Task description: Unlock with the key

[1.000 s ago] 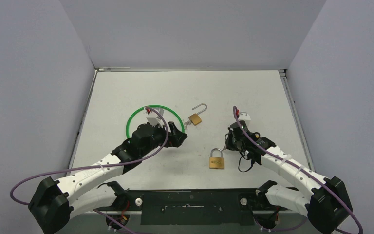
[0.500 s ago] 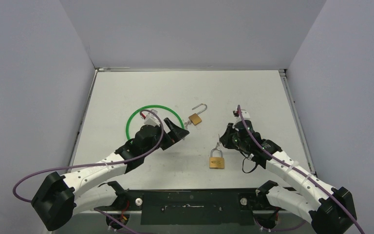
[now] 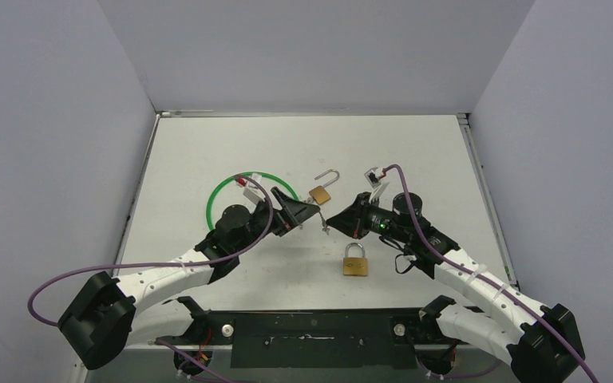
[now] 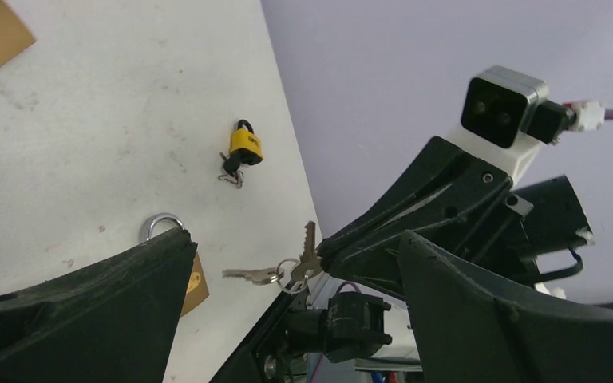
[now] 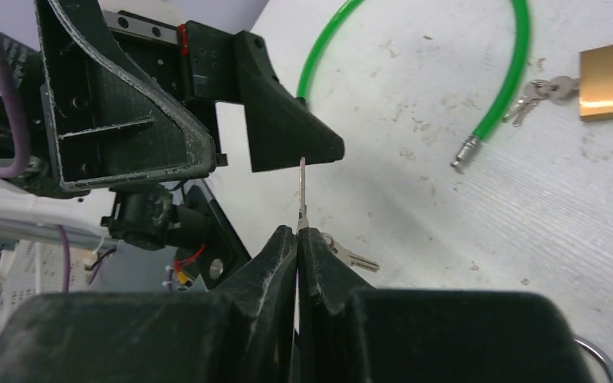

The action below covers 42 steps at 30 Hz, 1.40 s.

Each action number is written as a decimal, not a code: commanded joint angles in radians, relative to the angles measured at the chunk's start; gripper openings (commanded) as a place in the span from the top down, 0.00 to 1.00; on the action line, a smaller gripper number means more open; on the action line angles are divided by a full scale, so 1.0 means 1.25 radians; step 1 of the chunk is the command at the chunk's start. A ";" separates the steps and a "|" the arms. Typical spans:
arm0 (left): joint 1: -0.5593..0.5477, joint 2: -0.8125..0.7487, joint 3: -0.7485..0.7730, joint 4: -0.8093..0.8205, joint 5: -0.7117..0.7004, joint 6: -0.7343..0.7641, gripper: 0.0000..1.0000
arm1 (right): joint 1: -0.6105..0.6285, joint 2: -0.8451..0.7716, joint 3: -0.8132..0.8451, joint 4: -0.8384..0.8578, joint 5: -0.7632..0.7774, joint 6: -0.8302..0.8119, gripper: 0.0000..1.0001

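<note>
Bench (image 3: 231,144): white, walled in pale lilac. You have the left hand (image 3: 302,207) spread wide, holding nothing. Your right hand (image 5: 298,239) is pinched tight on the key (image 5: 302,191), raised off the bench, blade toward the left hand, with a second key (image 5: 351,257) dangling from its ring. Brass padlock (image 3: 355,263), shackle closed: near the right hand. Second brass padlock (image 3: 320,194), shackle open: beside the green cable loop (image 5: 520,40).

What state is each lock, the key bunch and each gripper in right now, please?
far brass padlock: shackle swung open.
near brass padlock: shackle shut.
yellow padlock: shackle looks shut.
green cable lock: metal end lying free.
left gripper: open, empty.
right gripper: shut on key bunch.
key bunch: pinched by one key, others dangling.
</note>
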 commanded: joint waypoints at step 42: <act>-0.001 0.004 0.040 0.235 0.136 0.111 1.00 | 0.007 0.019 -0.132 0.470 -0.102 0.282 0.41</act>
